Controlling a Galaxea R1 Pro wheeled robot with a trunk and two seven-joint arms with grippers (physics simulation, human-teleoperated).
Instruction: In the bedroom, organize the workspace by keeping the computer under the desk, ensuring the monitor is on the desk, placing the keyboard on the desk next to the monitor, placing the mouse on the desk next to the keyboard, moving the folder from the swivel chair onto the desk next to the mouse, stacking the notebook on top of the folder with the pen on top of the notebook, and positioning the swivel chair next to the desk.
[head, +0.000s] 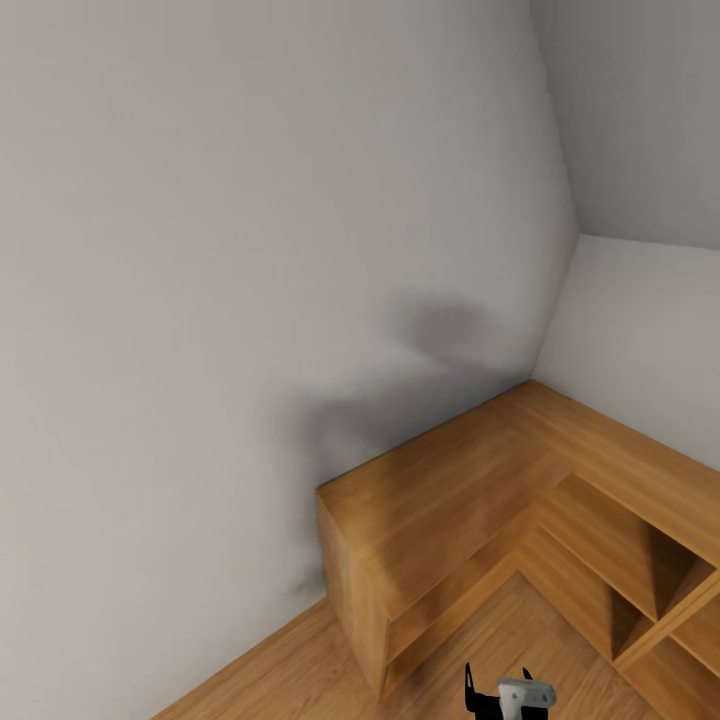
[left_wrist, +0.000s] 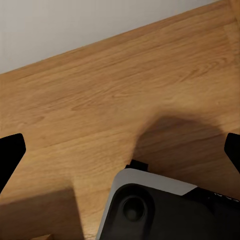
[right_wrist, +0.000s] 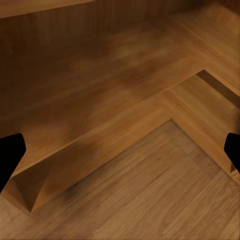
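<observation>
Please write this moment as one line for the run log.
phase: in transit | view: wall corner, wooden shelf unit, plank floor | left gripper: open, empty | right gripper: open, empty

Black pointed fingertips (head: 468, 680), a pale grey bracket, and a white-edged dark base (left_wrist: 165, 210)

Left gripper (left_wrist: 120, 150): our black fingertips (left_wrist: 11, 152) sit wide apart at the frame edges, jaws spread.
Right gripper (right_wrist: 120, 150): same, tips wide apart, nothing between them.
Head view: our gripper (head: 498, 690) low, two black prongs up.
</observation>
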